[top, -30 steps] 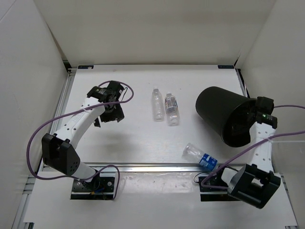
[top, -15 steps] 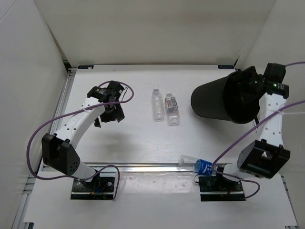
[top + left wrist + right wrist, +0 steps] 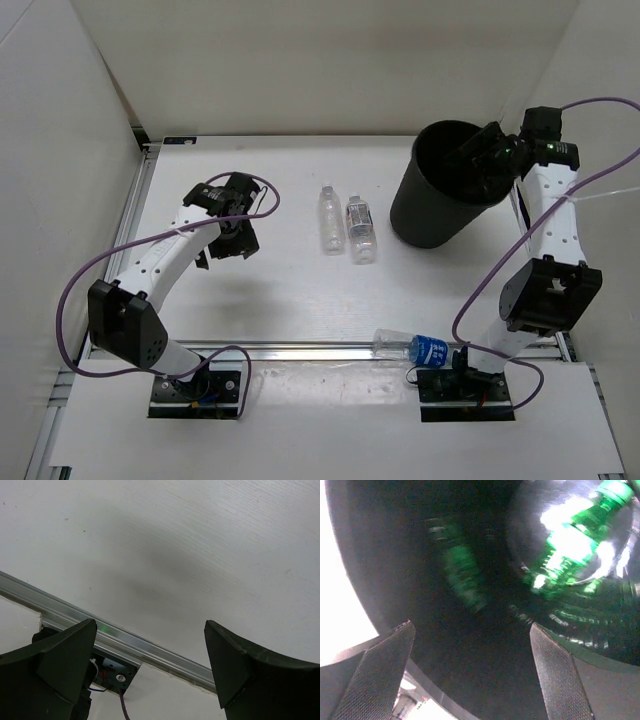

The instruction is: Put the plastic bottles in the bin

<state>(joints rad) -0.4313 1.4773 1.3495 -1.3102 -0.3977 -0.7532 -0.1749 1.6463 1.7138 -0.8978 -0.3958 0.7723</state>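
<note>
The black bin stands nearly upright at the back right. My right gripper is at its rim, jaws wide open, with the rim running between the fingers. The right wrist view looks into the bin, where a green bottle lies blurred against the wall. Two clear bottles lie side by side mid-table, one plain and one white-labelled. A blue-labelled bottle lies on the front rail. My left gripper hangs open and empty over bare table at the left.
White walls enclose the table on three sides. The aluminium front rail and the left arm's base plate lie at the near edge. Purple cables loop beside both arms.
The bin swung from lying on its side at the right to nearly upright at the back right, along with my right gripper. The blue-labelled bottle rolled to the front rail. The left arm stayed still.
</note>
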